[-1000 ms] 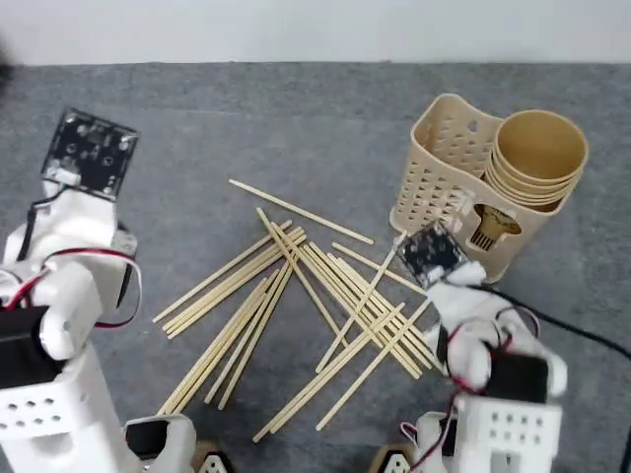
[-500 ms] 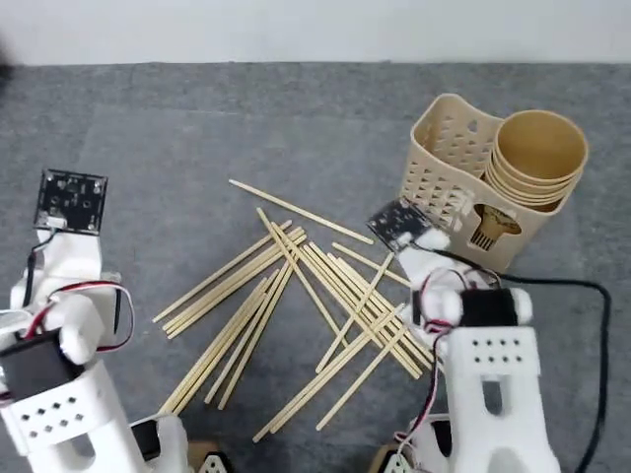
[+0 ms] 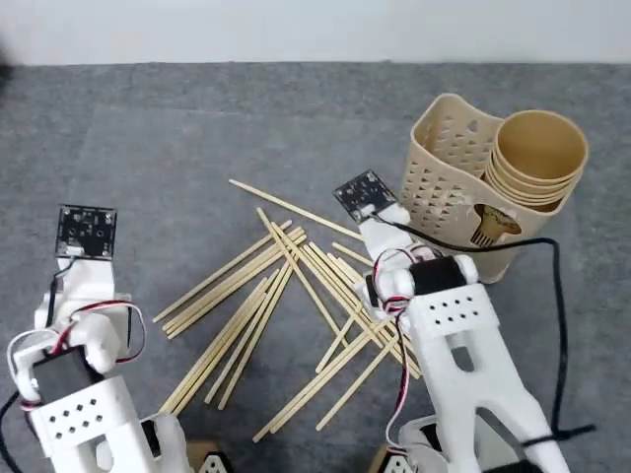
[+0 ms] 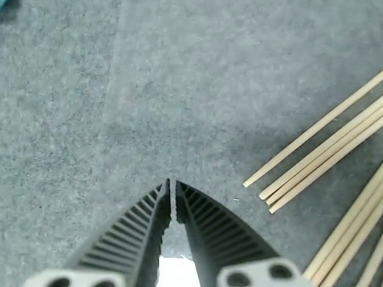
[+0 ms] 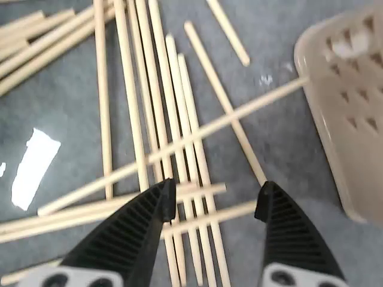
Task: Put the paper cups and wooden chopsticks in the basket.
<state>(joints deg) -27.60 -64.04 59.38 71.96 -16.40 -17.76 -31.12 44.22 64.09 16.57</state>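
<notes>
The wooden chopsticks (image 3: 296, 286) lie in a loose pile on the mat (image 3: 197, 128) just beside the basket (image 3: 439, 168), so the right gripper (image 5: 216, 191), over the sticks nearest the basket with jaws wide apart, should drop around one or two sticks and pinch them at the middle so they do not tip. The basket stands upright with a stack of paper cups (image 3: 537, 158) inside. The left gripper (image 4: 172, 191), jaws together, is over bare mat well away from the basket.
</notes>
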